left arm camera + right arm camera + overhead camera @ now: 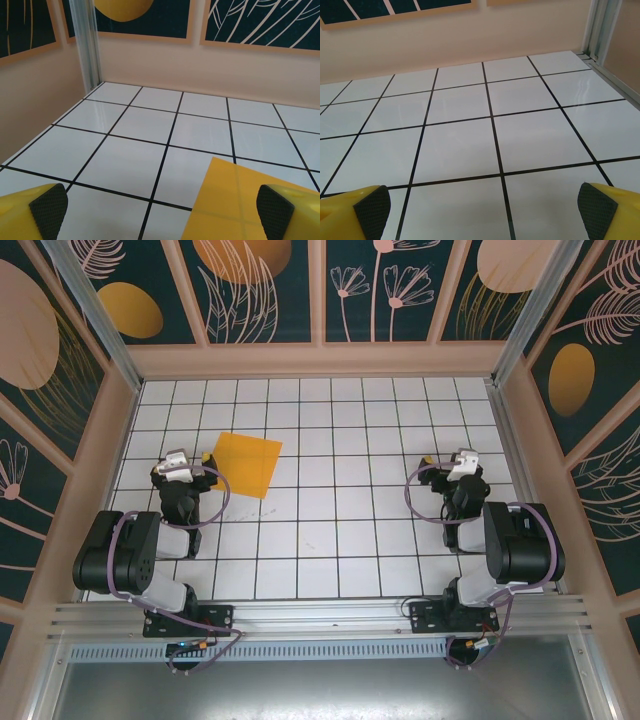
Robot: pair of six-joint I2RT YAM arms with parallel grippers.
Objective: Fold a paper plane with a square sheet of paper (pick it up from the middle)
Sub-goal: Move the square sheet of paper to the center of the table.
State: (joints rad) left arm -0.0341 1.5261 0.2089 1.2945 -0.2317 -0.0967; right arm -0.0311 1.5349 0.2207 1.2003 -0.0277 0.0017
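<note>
Matt orange paper sheet on glossy tiles

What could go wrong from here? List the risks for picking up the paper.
1. The paper lies flat on the table, so the open left gripper might push or crumple it rather than lift it.
2. The left gripper is at the paper's left edge, not its middle. Closing here would probably pinch a corner.
3. The right gripper is over bare table far to the right, probably too far away to steady the paper.

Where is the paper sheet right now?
In the top view, the sheet lies flat on the table, left half, just right of the left gripper.
</note>
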